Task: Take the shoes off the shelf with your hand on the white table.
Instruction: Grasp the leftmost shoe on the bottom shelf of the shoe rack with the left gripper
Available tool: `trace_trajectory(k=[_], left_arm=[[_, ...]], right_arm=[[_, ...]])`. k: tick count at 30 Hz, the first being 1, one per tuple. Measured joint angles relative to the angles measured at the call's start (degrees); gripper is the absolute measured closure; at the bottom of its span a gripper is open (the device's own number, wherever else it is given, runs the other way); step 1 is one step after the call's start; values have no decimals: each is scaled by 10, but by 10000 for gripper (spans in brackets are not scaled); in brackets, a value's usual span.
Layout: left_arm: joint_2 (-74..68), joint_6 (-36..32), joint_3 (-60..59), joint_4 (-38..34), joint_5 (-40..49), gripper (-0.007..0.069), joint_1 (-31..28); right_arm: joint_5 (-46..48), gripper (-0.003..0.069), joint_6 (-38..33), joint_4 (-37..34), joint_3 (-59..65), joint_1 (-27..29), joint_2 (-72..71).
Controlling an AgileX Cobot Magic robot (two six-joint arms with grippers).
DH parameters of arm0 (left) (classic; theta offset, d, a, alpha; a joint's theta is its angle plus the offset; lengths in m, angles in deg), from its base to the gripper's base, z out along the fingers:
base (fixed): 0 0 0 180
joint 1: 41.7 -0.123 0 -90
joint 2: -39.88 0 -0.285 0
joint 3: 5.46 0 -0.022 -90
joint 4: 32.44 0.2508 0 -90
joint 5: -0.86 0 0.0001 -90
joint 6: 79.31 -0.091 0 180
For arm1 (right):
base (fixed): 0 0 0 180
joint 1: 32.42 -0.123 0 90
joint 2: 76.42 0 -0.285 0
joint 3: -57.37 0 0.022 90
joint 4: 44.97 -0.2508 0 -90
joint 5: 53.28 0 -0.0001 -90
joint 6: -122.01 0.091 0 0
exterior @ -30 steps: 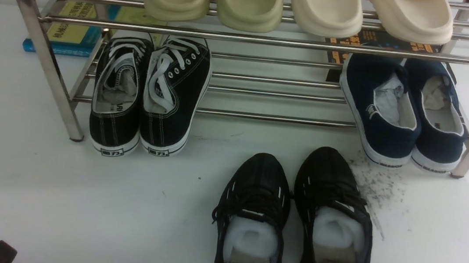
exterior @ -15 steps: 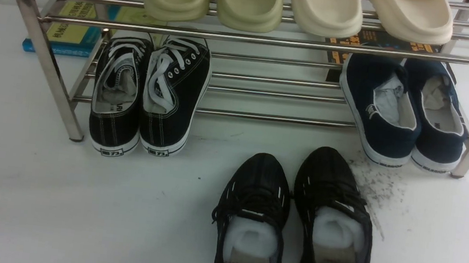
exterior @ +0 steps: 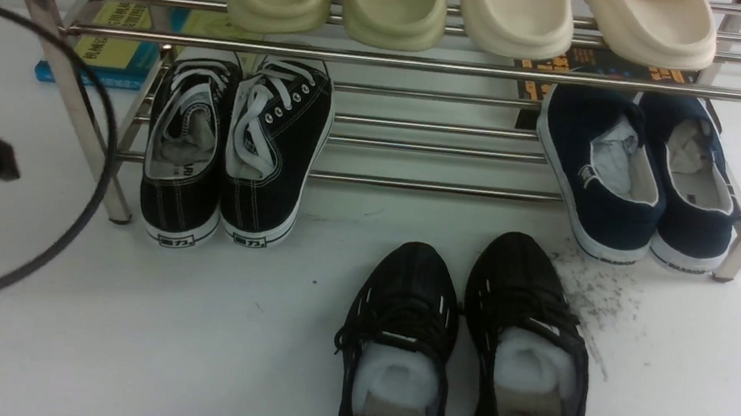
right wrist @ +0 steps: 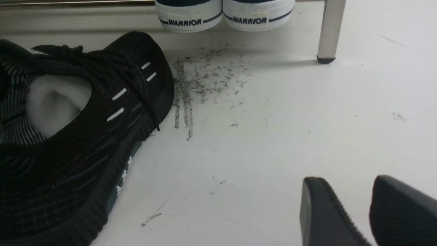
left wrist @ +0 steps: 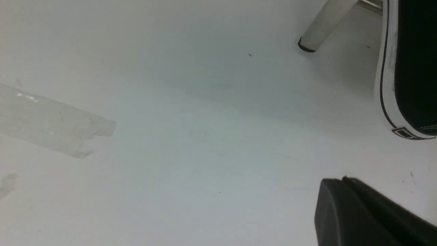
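I see my left gripper (left wrist: 336, 205) closed, empty, at nine o'clock of the shoes (exterior: 237, 151); right gripper (right wrist: 344, 186) parted, empty.

All-black mesh sneakers (exterior: 406, 289) stand nearest. Just beyond them, rightward, sit navy white-soled canvas slip-ons (exterior: 595, 192); farther beyond and higher, four pale foam slides (exterior: 394, 1).

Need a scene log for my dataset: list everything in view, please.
shelf: one, steel, on white table
canvas sneakers: two, black and white, lower tier, left
slip-ons: two, navy, lower tier, right
slides: four, two olive-beige, two cream, top tier
mesh sneakers: two, black, table, before shelf
books: two, yellow-blue and black-orange, behind shelf
cable: one, black, looping at left
left gripper: black, shut, near shelf's left leg
right gripper: black, open, beside mesh sneakers
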Motion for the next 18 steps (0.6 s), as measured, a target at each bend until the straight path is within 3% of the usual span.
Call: trace_trajectory(k=[4,9,10,11,13,18], left_arm=[[-74,-27,58,-50,7,596,0],[-163,-50,124,-142,-3,452,9],[-167,-52,126,-143,-3,444,10],[-193,-58,143,-145,-8,368,18],[-220,-63,162,-141,-15,292,27],[-273,-64,196,-103,-58,148,35]], right_arm=[[0,421,0,0,0,0,0],[0,421,0,0,0,0,0],[0,421,0,0,0,0,0],[0,421,0,0,0,0,0],[0,421,0,0,0,0,0],[0,421,0,0,0,0,0]])
